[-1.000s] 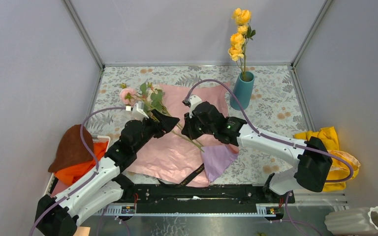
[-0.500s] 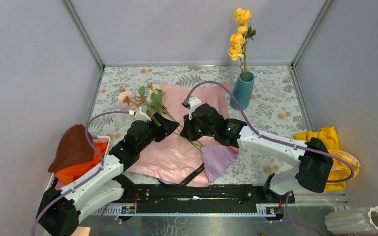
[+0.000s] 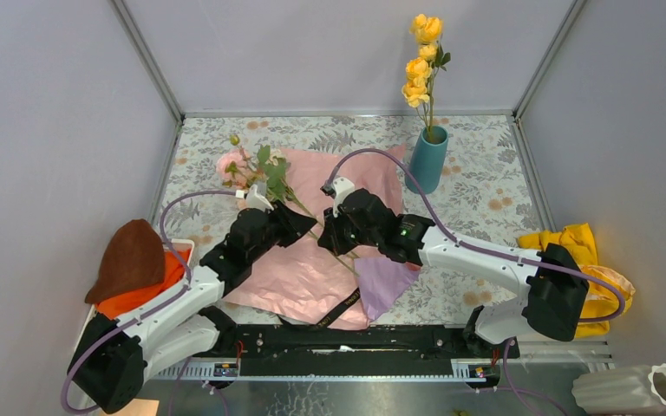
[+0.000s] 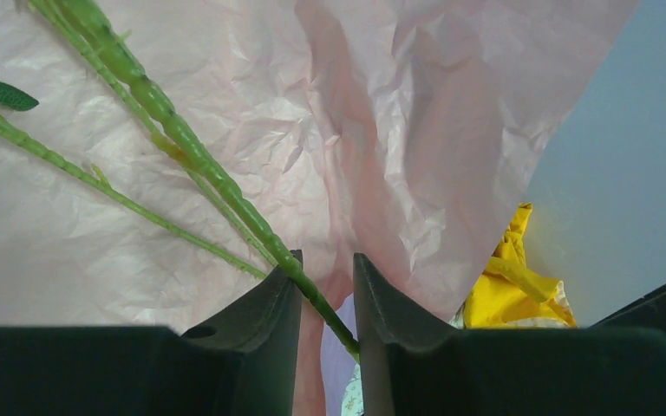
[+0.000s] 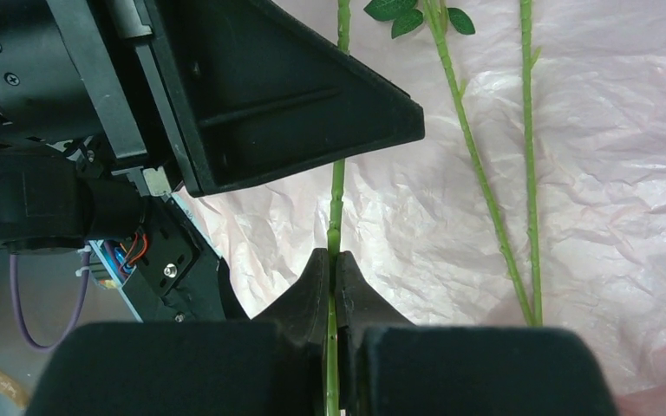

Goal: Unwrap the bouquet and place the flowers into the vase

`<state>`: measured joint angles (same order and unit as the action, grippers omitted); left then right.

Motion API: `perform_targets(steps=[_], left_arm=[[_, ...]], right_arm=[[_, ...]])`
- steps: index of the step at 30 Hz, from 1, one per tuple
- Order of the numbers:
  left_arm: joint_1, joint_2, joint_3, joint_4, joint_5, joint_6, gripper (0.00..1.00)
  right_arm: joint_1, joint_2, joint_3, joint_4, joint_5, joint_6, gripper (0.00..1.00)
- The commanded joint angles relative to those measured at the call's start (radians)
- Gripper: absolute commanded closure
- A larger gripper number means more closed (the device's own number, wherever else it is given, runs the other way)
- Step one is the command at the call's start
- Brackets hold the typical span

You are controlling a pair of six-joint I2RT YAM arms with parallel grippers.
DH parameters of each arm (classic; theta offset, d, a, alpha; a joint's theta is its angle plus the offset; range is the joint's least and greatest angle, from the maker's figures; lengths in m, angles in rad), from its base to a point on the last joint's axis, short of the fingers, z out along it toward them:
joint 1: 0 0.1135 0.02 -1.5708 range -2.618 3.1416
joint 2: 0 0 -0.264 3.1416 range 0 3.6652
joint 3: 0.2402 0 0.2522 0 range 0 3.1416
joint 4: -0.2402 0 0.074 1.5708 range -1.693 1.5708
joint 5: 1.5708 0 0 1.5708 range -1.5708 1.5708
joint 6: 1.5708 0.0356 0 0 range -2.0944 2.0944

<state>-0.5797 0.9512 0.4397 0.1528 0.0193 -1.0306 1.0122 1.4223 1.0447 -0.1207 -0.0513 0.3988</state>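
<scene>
The job at hand looks like lifting one stem point(image 5: 336, 199) off the open paper point(image 3: 303, 269) so it can go to the vase point(image 3: 426, 165). The vase stands upright at the far right of the counter point(image 3: 477, 191) with yellow roses point(image 3: 419, 68) already in it.

The rest of the flowers point(image 3: 264, 169), a pink bloom and leaves, lie well left of the vase. Their stems trail back across the paper towards the arms.

To do this well, I'd want the two grips on the same stem and a little apart. The lift should be straight up, so the leaves don't drag the neighbouring stems or the paper along. The stem should then be turned upright before it nears the vase's narrow mouth.

The right end effector point(image 5: 331, 256) is clamped tight on the stem, its fingers pinched together around it.

The left end effector point(image 4: 326, 257), left of the vase and just beside the right one, is only partly closed. A thick stem runs between its fingers and brushes one inner edge, with a gap on the other side, so it isn't gripped yet. I'd guess it's the same stem.
</scene>
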Motion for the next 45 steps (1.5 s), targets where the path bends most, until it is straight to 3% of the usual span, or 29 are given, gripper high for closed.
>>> perform_targets(steps=[1, 3, 6, 10, 15, 22, 31, 35, 45], left_arm=[[0.008, -0.030, 0.029, 0.017, -0.003, 0.086, 0.69], [0.008, -0.045, 0.030, 0.006, -0.005, 0.114, 0.71], [0.008, -0.069, 0.022, 0.014, 0.014, 0.174, 0.72], [0.008, -0.095, 0.012, 0.030, 0.081, 0.254, 0.73], [0.006, -0.127, 0.004, 0.034, 0.161, 0.323, 0.72], [0.005, -0.181, -0.024, 0.062, 0.248, 0.349, 0.72], [0.003, -0.240, -0.049, 0.057, 0.260, 0.345, 0.72], [0.004, -0.241, -0.056, 0.055, 0.255, 0.342, 0.71], [0.004, -0.226, -0.057, 0.010, 0.226, 0.360, 0.67]], right_arm=[[0.010, -0.045, 0.015, 0.053, -0.026, 0.011, 1.00], [0.011, -0.060, 0.025, 0.032, -0.011, 0.007, 0.94], [0.011, -0.109, 0.042, -0.002, 0.031, -0.012, 0.75], [0.011, -0.194, 0.078, -0.053, 0.128, -0.050, 0.58], [0.011, -0.217, 0.155, -0.088, 0.238, -0.080, 0.43], [0.008, -0.061, 0.375, -0.176, 0.405, -0.110, 0.40], [-0.074, 0.162, 0.511, -0.215, 0.301, -0.046, 0.47], [-0.085, 0.179, 0.460, -0.194, 0.265, -0.014, 0.50], [-0.089, 0.044, 0.180, -0.146, 0.267, 0.104, 0.47]])
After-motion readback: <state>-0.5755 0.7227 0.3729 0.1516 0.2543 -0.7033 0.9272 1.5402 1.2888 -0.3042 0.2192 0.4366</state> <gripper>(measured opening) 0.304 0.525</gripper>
